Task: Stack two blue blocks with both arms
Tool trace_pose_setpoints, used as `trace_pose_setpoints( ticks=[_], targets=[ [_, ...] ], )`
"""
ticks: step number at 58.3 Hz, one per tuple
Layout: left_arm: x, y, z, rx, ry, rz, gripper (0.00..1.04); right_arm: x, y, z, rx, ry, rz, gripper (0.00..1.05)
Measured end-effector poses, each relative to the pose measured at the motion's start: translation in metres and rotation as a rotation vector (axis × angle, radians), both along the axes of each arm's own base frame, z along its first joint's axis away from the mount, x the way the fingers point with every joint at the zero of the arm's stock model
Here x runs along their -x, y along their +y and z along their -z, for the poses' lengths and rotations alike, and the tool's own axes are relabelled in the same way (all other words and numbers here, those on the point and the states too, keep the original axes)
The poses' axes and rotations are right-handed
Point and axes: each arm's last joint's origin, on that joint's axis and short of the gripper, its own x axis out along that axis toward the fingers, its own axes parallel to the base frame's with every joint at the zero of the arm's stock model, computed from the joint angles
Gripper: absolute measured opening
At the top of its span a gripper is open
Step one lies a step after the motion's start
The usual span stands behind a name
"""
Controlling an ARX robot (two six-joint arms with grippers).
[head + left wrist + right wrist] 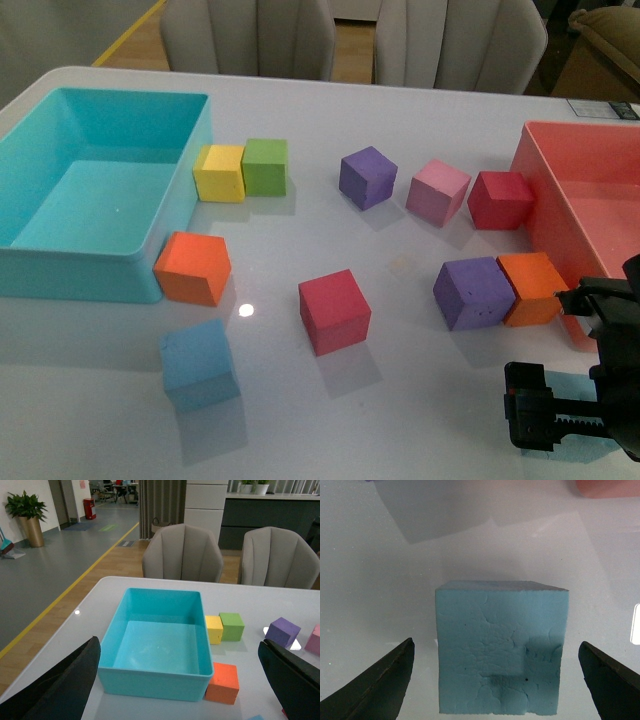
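Presently, the right hand (495,645) is found released, its fingers spread wide to either side of a blue block (502,650). That block sits flat on the tabletop (420,400), and no contact with either finger is seen in the right wrist view. The step in hand is judged to be the grasp of this block.

For a sound grasp, the block should be kept centred between the fingers and taken on two opposite flat faces, not across corners. Since the block looks like soft foam, moderate pressure is judged enough. A straight lift is advised before any sideways travel.

The second blue block (200,362) is noted at the lower left of the front view. It stands alone, well apart from the first and near an orange block (193,267) above it. The left hand (178,641) is likewise released and holds nothing. In its own view it faces the turquoise bin (150,677); it is not seen in the front view.

Obstructions are recorded as follows. A purple block (474,292) and another orange block (533,288), touching each other, lie just above the right hand at the lower right of the front view. The pink bin (545,215) stands close beside them. A red block (334,311) lies between the two blue blocks and should be cleared from above.
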Motion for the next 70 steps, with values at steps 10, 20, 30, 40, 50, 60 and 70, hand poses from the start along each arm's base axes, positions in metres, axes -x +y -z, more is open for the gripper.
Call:
trace_pose_setpoints(
  ticks=[10, 20, 30, 40, 50, 60, 70],
  targets=[
    [0.0, 0.0, 0.0, 0.0, 0.0, 0.0, 0.96, 0.0, 0.004, 0.008, 0.018, 0.018, -0.011, 0.96],
    [0.0, 0.0, 0.0, 0.0, 0.0, 0.0, 0.96, 0.0, 0.006, 0.009, 0.027, 0.02, -0.014, 0.94],
    [0.0, 0.0, 0.0, 0.0, 0.0, 0.0, 0.96, 0.002, 0.005, 0.005, 0.02, 0.013, -0.018, 0.72],
    [0.0, 0.0, 0.0, 0.0, 0.0, 0.0, 0.96, 0.003, 0.002, -0.01, 0.006, -0.025, -0.029, 0.5],
    [0.0, 0.0, 0.0, 0.0, 0.0, 0.0, 0.96, 0.0, 0.002, -0.038, -0.016, -0.076, -0.044, 0.4],
    [0.0, 0.0, 0.0, 0.0, 0.0, 0.0, 0.96, -0.025, 0.024, -0.074, -0.047, -0.162, -0.085, 0.37],
    [0.0, 0.0, 0.0, 0.0, 0.0, 0.0, 0.96, -0.062, 0.07, -0.099, -0.102, -0.224, -0.141, 0.36]
  ],
)
